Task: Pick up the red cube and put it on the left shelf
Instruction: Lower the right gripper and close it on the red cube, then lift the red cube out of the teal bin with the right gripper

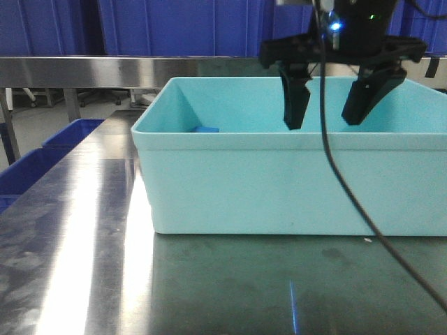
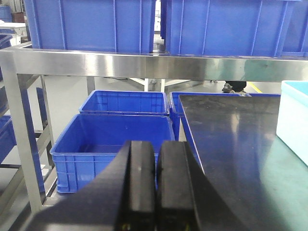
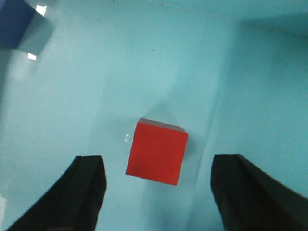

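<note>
The red cube (image 3: 157, 153) lies on the floor of the light teal tub (image 1: 279, 181), seen in the right wrist view. My right gripper (image 3: 156, 166) is open above it, with the cube between and just ahead of the two fingertips, apart from both. In the front view the right gripper (image 1: 325, 115) hangs over the tub's right half, and the tub's wall hides the cube. My left gripper (image 2: 156, 168) is shut and empty, off the table's left edge. The steel shelf (image 2: 144, 62) runs across behind.
A small blue block (image 1: 207, 129) lies in the tub's far left part, also in the right wrist view (image 3: 14, 21). Blue crates (image 2: 115, 139) stand on the floor left of the steel table (image 1: 105, 265). More blue crates (image 2: 91, 24) sit on the shelf. A black cable (image 1: 335, 167) hangs before the tub.
</note>
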